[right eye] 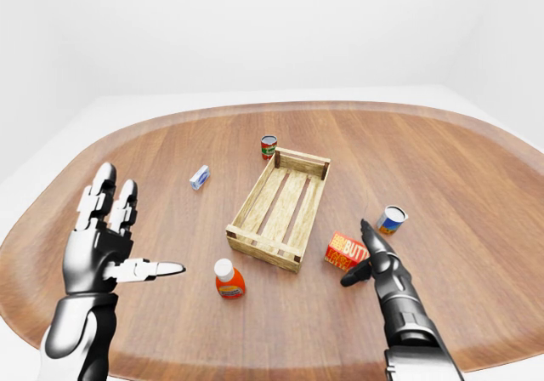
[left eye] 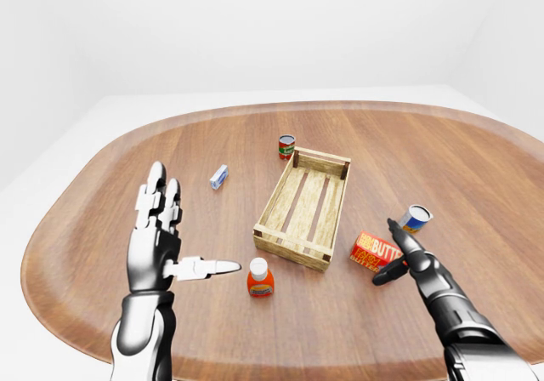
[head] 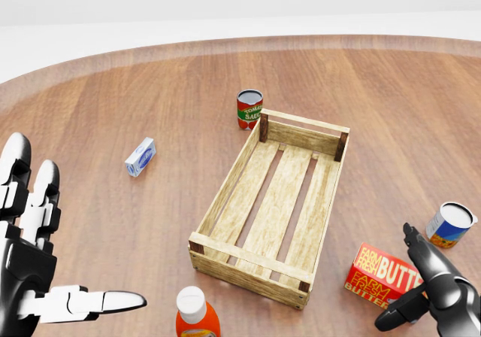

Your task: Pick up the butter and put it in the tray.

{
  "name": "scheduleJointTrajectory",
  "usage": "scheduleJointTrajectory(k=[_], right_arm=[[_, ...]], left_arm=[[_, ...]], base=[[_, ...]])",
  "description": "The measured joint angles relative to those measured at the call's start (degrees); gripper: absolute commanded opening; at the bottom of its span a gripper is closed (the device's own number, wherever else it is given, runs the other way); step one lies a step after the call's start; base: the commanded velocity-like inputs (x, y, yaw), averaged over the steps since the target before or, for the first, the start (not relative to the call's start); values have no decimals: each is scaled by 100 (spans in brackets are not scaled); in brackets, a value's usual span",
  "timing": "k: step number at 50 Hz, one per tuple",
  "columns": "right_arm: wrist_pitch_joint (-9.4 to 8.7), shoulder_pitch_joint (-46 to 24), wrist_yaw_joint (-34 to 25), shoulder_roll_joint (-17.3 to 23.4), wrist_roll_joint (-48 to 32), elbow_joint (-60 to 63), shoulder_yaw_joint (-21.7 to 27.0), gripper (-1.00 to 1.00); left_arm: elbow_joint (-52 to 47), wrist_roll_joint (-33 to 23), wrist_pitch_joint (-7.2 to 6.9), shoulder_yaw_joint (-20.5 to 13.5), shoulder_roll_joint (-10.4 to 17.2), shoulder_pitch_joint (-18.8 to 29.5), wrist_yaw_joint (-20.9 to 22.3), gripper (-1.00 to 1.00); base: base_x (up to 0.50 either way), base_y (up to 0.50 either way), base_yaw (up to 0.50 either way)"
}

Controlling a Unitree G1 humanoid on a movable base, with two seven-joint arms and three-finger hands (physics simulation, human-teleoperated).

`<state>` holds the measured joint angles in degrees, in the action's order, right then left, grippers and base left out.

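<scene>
The right robot hand (head: 425, 288) reaches in at the bottom right of the head view, its dark fingers (head: 418, 253) spread apart and closed on nothing. One finger stretches up along the right edge of the butter (head: 385, 275), while the thumb curls below the box's lower right corner; whether they touch it cannot be told. The butter, a red box with yellow lettering, lies flat on the wooden table (head: 150, 224), just to the left of this hand and outside the tray (head: 268, 204).

Up and to the right of the right robot hand, near its extended fingertip but apart from it, a blue-labelled can (head: 449, 225) stands tilted.

The left robot hand (head: 30, 254) is held up at the bottom left of the head view, palm open, the black fingers pointing upward and the thumb stretched out sideways toward the right. It holds nothing. Beyond its thumb tip to the right, an orange bottle with a white cap (head: 195, 316) stands at the bottom edge, just below the tray's nearest corner.

The tray, a slatted wooden crate, lies between the two hands and runs away toward the top right. Above the left robot hand, well apart, a small blue-and-white carton (head: 140, 156) lies on the table. Farthest off, a tomato sauce can (head: 249, 109) stands upright just beside the tray's far left corner.
</scene>
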<state>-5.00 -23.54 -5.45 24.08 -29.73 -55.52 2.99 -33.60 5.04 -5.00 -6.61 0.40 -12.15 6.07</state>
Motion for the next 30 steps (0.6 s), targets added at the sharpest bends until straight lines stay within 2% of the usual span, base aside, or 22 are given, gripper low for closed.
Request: scheduleJointTrajectory(k=[30], right_arm=[[0, -263, 155, -35, -231, -451, -88, 100]], left_arm=[[-25, 1, 0, 8, -2, -7, 3, 100]], base=[[0, 0, 0]])
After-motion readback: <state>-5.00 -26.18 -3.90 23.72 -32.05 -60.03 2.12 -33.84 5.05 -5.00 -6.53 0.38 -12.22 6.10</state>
